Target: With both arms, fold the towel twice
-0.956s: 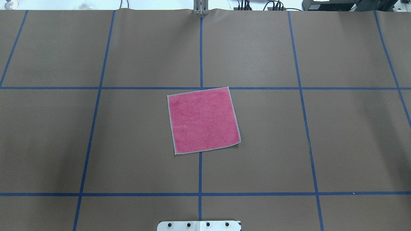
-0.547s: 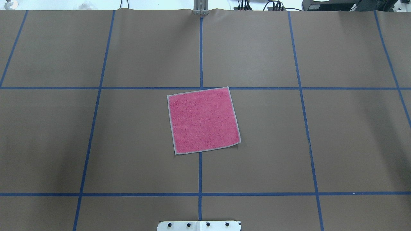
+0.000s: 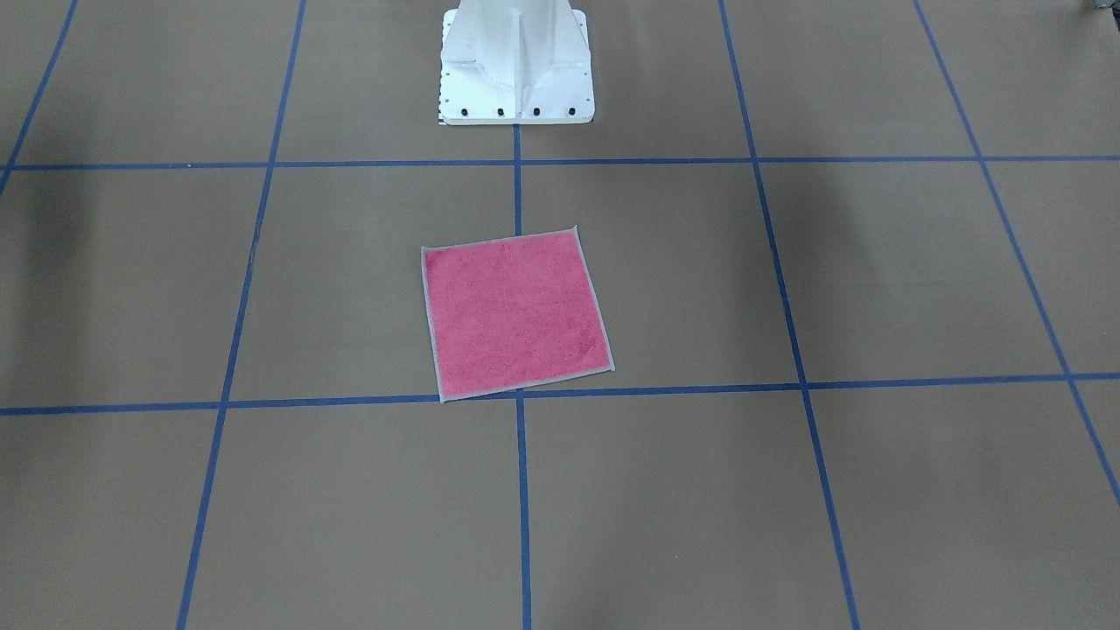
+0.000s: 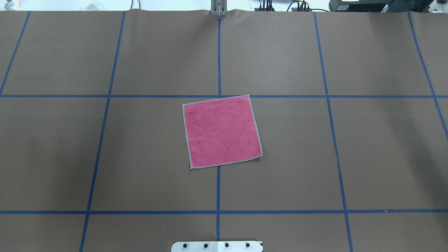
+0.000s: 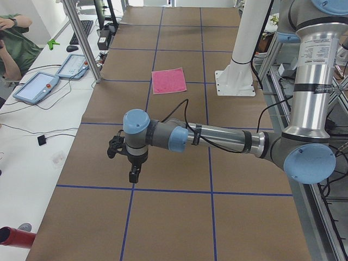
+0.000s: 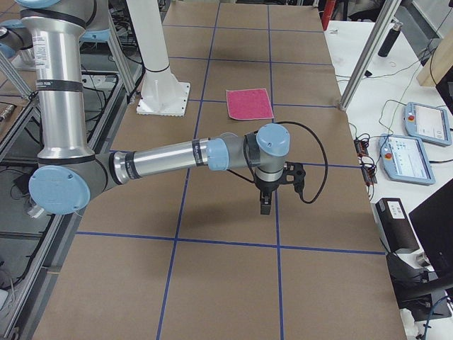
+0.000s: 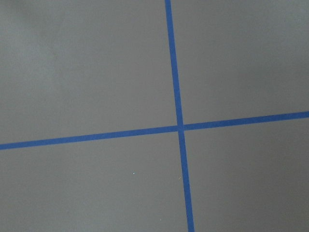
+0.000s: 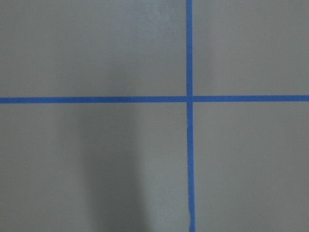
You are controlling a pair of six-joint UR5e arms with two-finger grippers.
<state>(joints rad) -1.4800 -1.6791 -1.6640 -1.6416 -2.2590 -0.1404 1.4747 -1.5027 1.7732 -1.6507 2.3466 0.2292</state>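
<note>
The towel (image 4: pixel 221 131) lies flat and unfolded, pink face up, at the middle of the brown table, slightly rotated; it also shows in the front view (image 3: pixel 516 313) and both side views (image 5: pixel 169 80) (image 6: pixel 250 103). My left gripper (image 5: pixel 133 175) hangs pointing down over the table far from the towel, toward the table's left end. My right gripper (image 6: pixel 265 205) hangs the same way toward the right end. Neither shows in the overhead or front views, so I cannot tell whether they are open or shut. Both wrist views show only brown paper and blue tape lines.
The white pedestal base (image 3: pixel 516 61) stands behind the towel. Blue tape lines (image 4: pixel 218 56) grid the table. Teach pendants (image 5: pixel 35 87) (image 6: pixel 407 159) and metal posts (image 5: pixel 81 38) (image 6: pixel 368 57) line the far side. A seated person (image 5: pixel 13 43) is beyond that edge.
</note>
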